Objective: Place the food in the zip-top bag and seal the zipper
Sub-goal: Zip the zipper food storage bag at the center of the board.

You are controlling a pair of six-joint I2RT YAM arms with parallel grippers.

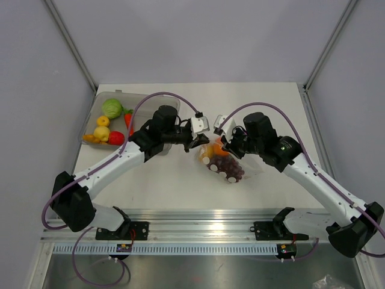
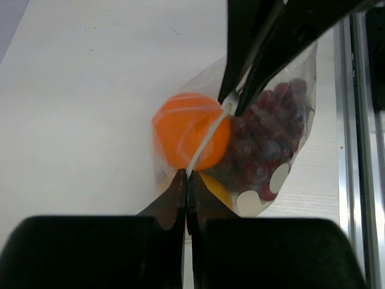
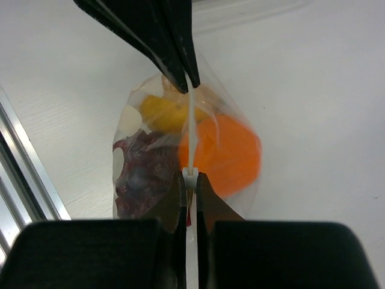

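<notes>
**Clear crinkly plastic zip-top bag (image 1: 224, 161) pinched from 2 sides**

From the top camera: the bag sits on the white table (image 1: 180, 192), mid-front, between the 2 arms. The left gripper (image 1: 203, 142) and the right gripper (image 1: 226, 144) meet at its far, mouth edge, close to each other. Far left stands a grey translucent rectangular tray (image 1: 99, 96), well apart from the bag, holding a green leafy ball (image 1: 112, 108), a carrot (image 1: 128, 120), a red piece (image 1: 116, 138) and some yellow pieces (image 1: 101, 131).

Over to the left wrist: its black jaws are pressed together on 1 end of the thin whitish zipper strip (image 2: 207, 135). That strip runs across the round orange toy fruit (image 2: 180, 135) inside the bag and up to the right gripper's fingers, which are closed on the other end. Dark purple grapes (image 2: 271, 144) fill the bag to the right of the strip.

Now the right wrist: its jaws nip the strip's end tight, with a narrow gap showing. The strip stands taut and straight up to the left gripper's tips. A yellow piece (image 3: 162, 114) lies in the bag near those tips, the orange to the right, the grapes lower left.
</notes>
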